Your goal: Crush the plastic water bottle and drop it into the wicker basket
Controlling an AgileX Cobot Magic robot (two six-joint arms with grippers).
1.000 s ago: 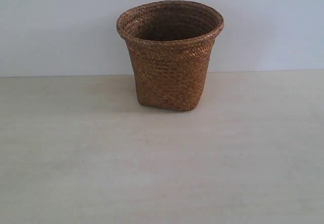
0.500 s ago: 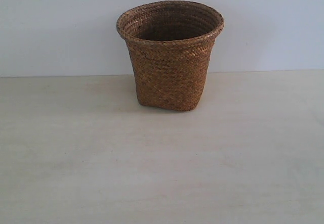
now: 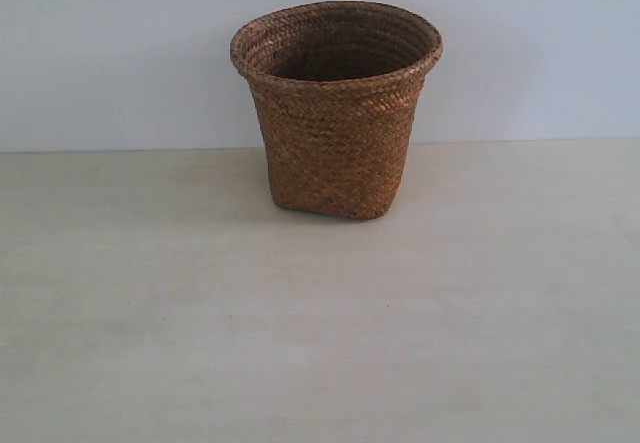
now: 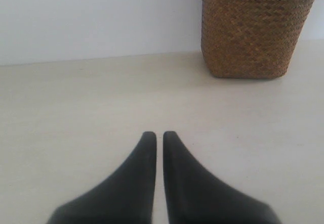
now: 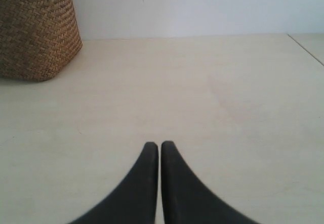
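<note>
The brown wicker basket [image 3: 337, 108] stands upright at the back of the pale table, close to the wall. Its lower body also shows in the left wrist view as the basket [image 4: 253, 29] and in the right wrist view as the basket [image 5: 35, 29]. The plastic water bottle is out of view in every frame. My left gripper [image 4: 159, 134] hangs over bare table short of the basket, shut with nothing between its dark fingers. My right gripper [image 5: 159, 144] is likewise shut and empty, well off to one side of the basket. Neither gripper appears in the exterior view.
A white wall [image 3: 120, 53] runs right behind the basket. The pale wooden table [image 3: 320, 343] spreads in front of it. A table edge [image 5: 306, 49] shows at the far side of the right wrist view.
</note>
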